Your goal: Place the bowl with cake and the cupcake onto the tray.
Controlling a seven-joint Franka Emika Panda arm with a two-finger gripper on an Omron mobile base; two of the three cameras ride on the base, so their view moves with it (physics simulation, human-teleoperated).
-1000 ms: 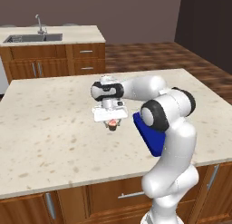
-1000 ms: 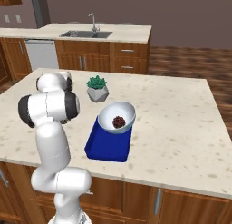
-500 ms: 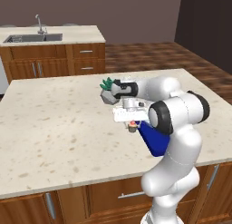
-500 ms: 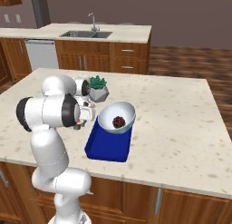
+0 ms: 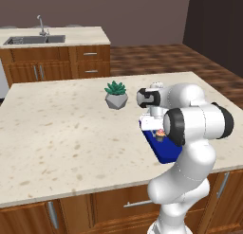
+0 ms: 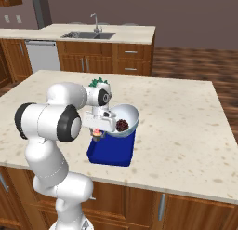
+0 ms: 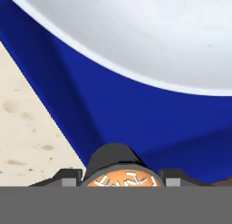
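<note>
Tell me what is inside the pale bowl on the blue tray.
The bowl holds a small dark brown-red cake piece. It sits on the tray. The gripper, holding the cupcake, covers the bowl's near left rim.

Tray [image 6: 110,154]: deep blue, flat, rectangular, low rim, lying on the counter near its front edge. Bowl with cake [image 6: 129,117]: wide, glossy pale blue-white, sitting on the tray's far end at 12 o'clock, tilted, a small dark brown-red piece inside. Cupcake [image 6: 96,133]: tiny, pink frosting, dark grey wrapper, upright, held off the surface above the tray's left edge, at about 8 o'clock from the bowl and just beside it.
</note>
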